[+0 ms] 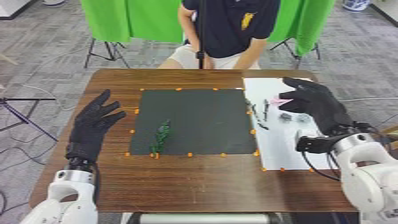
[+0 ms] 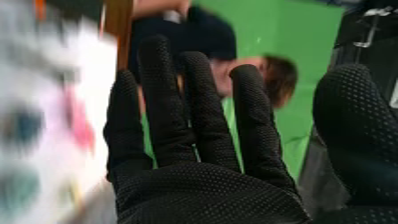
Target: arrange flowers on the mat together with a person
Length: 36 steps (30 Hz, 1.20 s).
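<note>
Sprig [image 1: 162, 137] is on the mat's [image 1: 209, 120] near left part, so I'd guess the next pick's up: right hand [image 1: 315, 104], open and empty, needs to dip and pinch the pink flower [image 1: 278, 101] right of the mat; left hand's [image 1: 87, 125] open left of it.

Wooden table [image 1: 178, 192], dark mat [image 1: 200, 120], white sheet [image 1: 282, 155], orange markers [image 1: 189, 155]

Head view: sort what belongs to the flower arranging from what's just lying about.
For the job:
- dark mat
- green sprig
- pink flower
- bluish flowers
- white sheet

Just about:
- green cloth
- black stand
- blue-and-white pot
</note>
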{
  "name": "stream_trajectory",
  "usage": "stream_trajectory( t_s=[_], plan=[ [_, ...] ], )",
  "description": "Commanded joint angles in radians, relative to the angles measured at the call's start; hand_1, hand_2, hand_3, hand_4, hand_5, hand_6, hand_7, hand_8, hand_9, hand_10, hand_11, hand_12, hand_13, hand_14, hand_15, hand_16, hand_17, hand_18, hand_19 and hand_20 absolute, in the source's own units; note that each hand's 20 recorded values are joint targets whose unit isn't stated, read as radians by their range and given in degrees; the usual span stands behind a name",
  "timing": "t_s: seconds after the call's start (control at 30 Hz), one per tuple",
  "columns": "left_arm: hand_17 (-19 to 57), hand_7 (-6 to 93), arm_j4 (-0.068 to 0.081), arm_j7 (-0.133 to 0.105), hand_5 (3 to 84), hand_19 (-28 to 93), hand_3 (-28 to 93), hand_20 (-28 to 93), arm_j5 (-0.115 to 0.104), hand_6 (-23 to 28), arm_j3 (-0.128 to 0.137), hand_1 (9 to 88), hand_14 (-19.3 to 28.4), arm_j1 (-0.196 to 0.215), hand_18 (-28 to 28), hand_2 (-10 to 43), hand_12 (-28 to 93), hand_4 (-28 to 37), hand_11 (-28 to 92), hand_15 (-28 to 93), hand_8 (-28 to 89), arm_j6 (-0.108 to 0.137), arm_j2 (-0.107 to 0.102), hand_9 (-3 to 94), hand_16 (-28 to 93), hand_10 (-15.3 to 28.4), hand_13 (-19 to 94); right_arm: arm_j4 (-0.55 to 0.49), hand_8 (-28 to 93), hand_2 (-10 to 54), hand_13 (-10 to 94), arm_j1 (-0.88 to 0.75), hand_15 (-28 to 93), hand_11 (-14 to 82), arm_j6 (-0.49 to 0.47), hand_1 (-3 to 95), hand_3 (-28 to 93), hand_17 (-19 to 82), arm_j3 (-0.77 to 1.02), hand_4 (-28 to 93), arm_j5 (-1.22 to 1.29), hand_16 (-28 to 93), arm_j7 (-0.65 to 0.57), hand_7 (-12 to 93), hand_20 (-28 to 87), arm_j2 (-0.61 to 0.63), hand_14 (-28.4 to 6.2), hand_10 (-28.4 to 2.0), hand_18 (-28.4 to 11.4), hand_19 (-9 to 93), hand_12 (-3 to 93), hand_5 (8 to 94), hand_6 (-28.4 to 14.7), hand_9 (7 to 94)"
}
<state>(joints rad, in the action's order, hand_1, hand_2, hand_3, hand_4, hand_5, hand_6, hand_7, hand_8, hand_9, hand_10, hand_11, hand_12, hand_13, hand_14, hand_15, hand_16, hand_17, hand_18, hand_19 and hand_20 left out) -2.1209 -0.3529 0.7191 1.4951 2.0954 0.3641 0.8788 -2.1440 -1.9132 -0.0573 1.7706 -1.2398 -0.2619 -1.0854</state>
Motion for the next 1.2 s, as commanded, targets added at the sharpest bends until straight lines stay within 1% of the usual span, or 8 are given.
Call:
stream_trajectory(
  t_s=[0.03,0.17,0.4,0.73,0.8,1.0,1.1,1.2],
  plan=[
    [-8.5,13.2,-0.010,0.008,33.4,47,79,15,0.003,5.1,0.015,23.7,25.1,0.027,22.4,7.5,7,-28.3,24,49,-11,0.010,0.007,33.5,-9,17.3,27,-0.044,-13,-0.2,57,-0.116,54,24.7,0.213,26.7,78,16,0.069,-25,-0.179,12,-0.109,15,20,0.159,-14.6,-14.2,-24.7,62,15.6,48.0,1.3,59.8],
    [-8.5,13.1,-0.013,0.012,33.4,47,79,15,0.011,5.1,0.018,23.8,25.1,0.029,22.4,7.5,7,-28.3,24,49,-11,0.004,0.011,33.5,-9,17.2,27,-0.057,-12,-3.4,61,-0.177,57,28.8,0.252,29.6,77,22,0.105,-24,-0.299,12,-0.206,16,19,0.201,-14.3,-14.3,-25.5,65,16.2,51.1,0.1,63.5],
    [-8.5,13.2,-0.012,0.022,33.3,47,79,15,0.017,5.1,0.024,23.9,24.9,0.034,22.3,7.5,7,-28.3,24,49,-11,-0.001,0.021,33.4,-9,17.2,27,-0.043,-12,-5.5,63,-0.240,57,29.4,0.223,30.8,76,26,0.118,-23,-0.489,11,-0.356,15,12,0.275,-14.2,-14.9,-25.0,71,15.5,52.1,-0.1,64.1],
    [-8.5,13.1,-0.009,0.022,33.4,47,79,15,0.018,5.2,0.022,24.2,24.8,0.026,22.3,7.4,7,-28.3,24,49,-11,-0.005,0.021,33.5,-9,17.2,27,0.026,-13,-7.2,65,-0.257,57,29.0,0.208,33.8,74,28,0.030,-23,-0.706,11,-0.448,17,10,0.312,-13.6,-15.2,-24.4,73,15.7,56.7,-0.5,67.1],
    [-8.5,13.1,-0.008,0.028,33.4,47,79,15,0.023,5.2,0.023,24.2,24.8,0.025,22.3,7.4,7,-28.3,25,49,-11,-0.010,0.025,33.4,-9,17.1,27,0.045,-13,-7.2,65,-0.245,57,28.8,0.196,33.9,74,28,0.000,-23,-0.762,12,-0.465,17,10,0.317,-13.5,-15.1,-24.3,74,15.8,57.1,-0.6,67.6],
    [-8.5,13.1,-0.009,0.017,33.4,47,79,15,0.013,5.2,0.021,24.3,24.8,0.023,22.3,7.3,7,-28.3,25,49,-11,-0.001,0.015,33.4,-9,17.1,27,0.073,-13,-7.5,66,-0.246,56,28.8,0.153,33.8,74,28,-0.033,-22,-0.820,12,-0.466,17,9,0.321,-13.5,-15.0,-24.3,74,15.8,58.7,-0.6,68.1],
    [-8.5,13.2,-0.008,0.026,33.4,47,79,15,0.021,5.2,0.022,24.3,24.9,0.019,22.3,7.3,7,-28.3,25,49,-11,-0.008,0.022,33.4,-9,17.1,27,0.084,-13,-7.7,66,-0.247,56,28.6,0.146,33.9,74,28,-0.049,-22,-0.838,12,-0.478,17,8,0.324,-13.4,-15.0,-24.4,74,15.8,59.5,-0.7,68.2],
    [-8.5,13.2,-0.008,0.019,33.4,47,79,15,0.017,5.2,0.020,24.4,24.8,0.017,22.3,7.4,7,-28.2,25,49,-11,-0.006,0.017,33.4,-9,17.1,27,0.091,-12,-7.8,66,-0.247,56,28.8,0.131,34.0,74,28,-0.059,-22,-0.863,12,-0.481,17,8,0.327,-13.3,-14.7,-24.4,74,15.9,60.3,-0.8,68.6]
  ],
)
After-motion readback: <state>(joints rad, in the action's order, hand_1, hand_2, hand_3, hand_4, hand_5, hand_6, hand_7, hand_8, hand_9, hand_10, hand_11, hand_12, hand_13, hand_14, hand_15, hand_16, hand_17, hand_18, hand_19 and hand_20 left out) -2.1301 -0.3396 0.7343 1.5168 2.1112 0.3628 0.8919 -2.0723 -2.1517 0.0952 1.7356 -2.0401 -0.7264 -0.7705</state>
